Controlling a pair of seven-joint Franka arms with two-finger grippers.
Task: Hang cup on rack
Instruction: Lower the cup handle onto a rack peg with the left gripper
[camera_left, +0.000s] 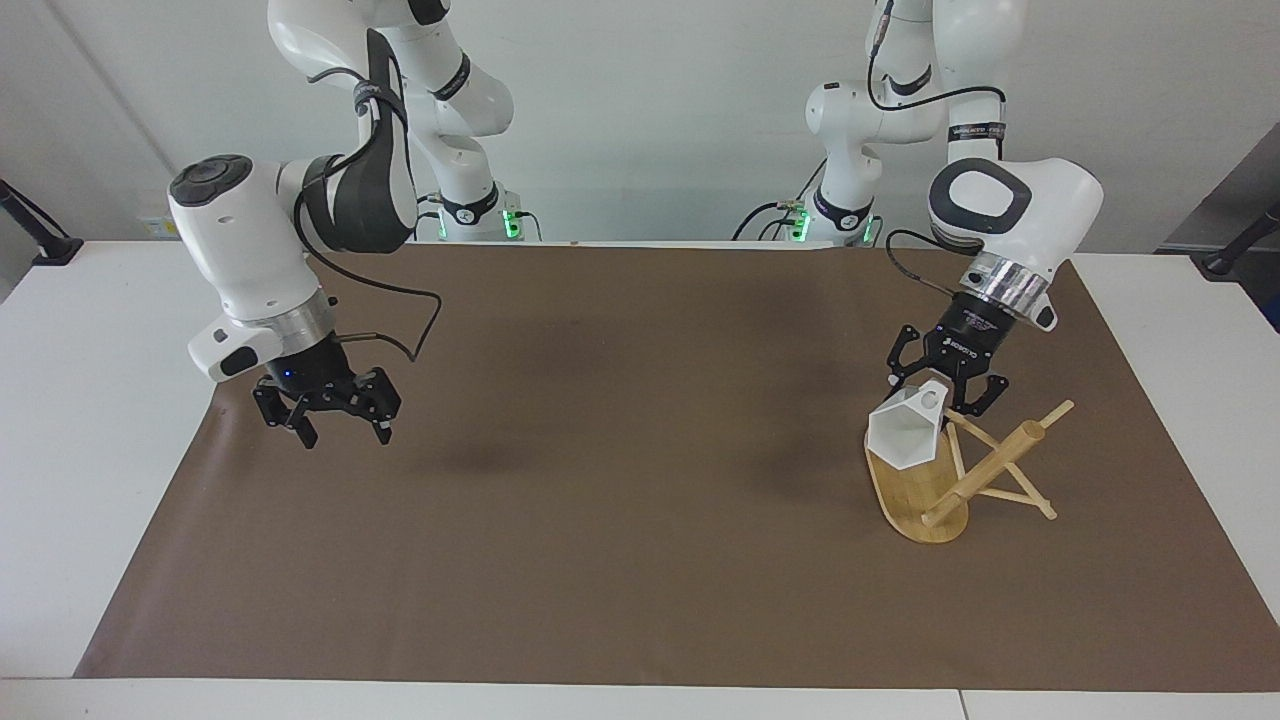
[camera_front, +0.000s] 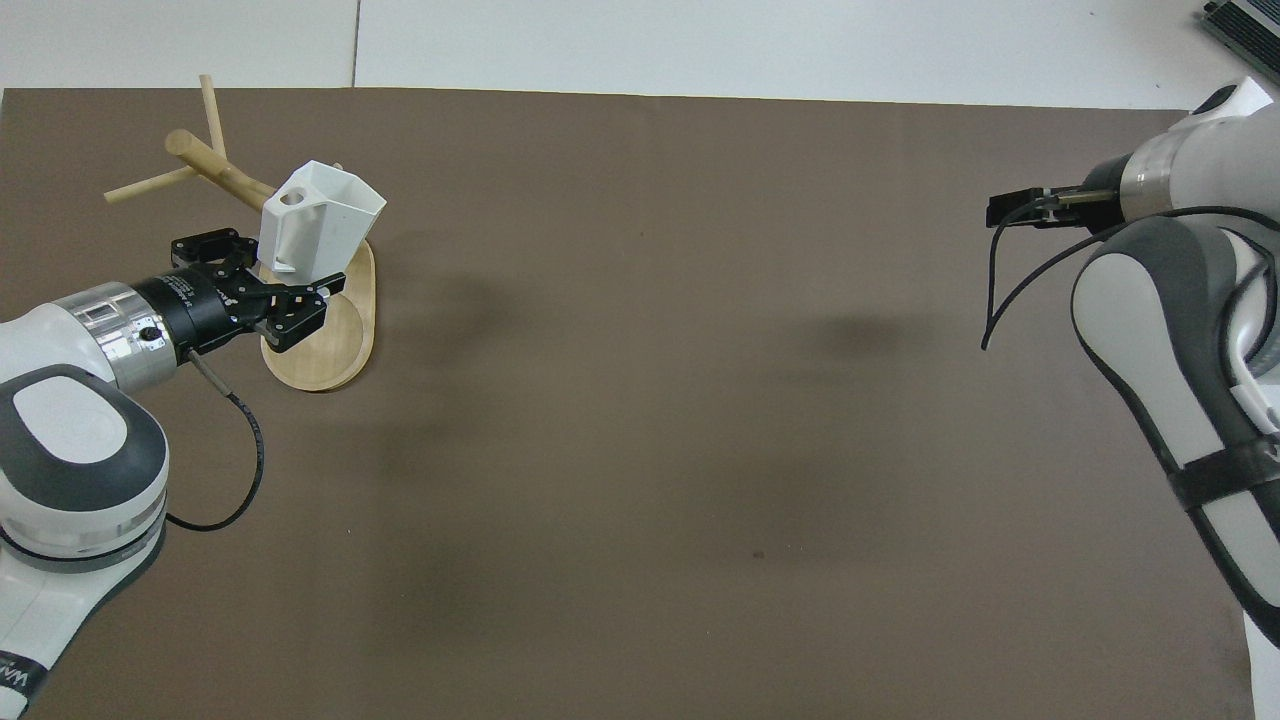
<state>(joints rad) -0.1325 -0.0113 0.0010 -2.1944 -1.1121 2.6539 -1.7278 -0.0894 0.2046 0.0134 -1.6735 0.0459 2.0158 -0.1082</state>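
Note:
The white faceted cup (camera_left: 906, 432) (camera_front: 322, 212) hangs tilted over the oval base of the bamboo rack (camera_left: 912, 497) (camera_front: 330, 340), close against the post (camera_left: 992, 461) and its thin pegs. My left gripper (camera_left: 938, 392) (camera_front: 284, 276) is shut on the cup by its body; the blocky handle's round hole faces up. Whether a peg passes through the hole cannot be told. My right gripper (camera_left: 343, 432) (camera_front: 1010, 211) hangs open and holds nothing, above the mat near the right arm's end of the table.
A brown mat (camera_left: 640, 560) covers most of the white table (camera_left: 90, 420). The rack stands on the mat toward the left arm's end. The right arm's cable loops beside its wrist.

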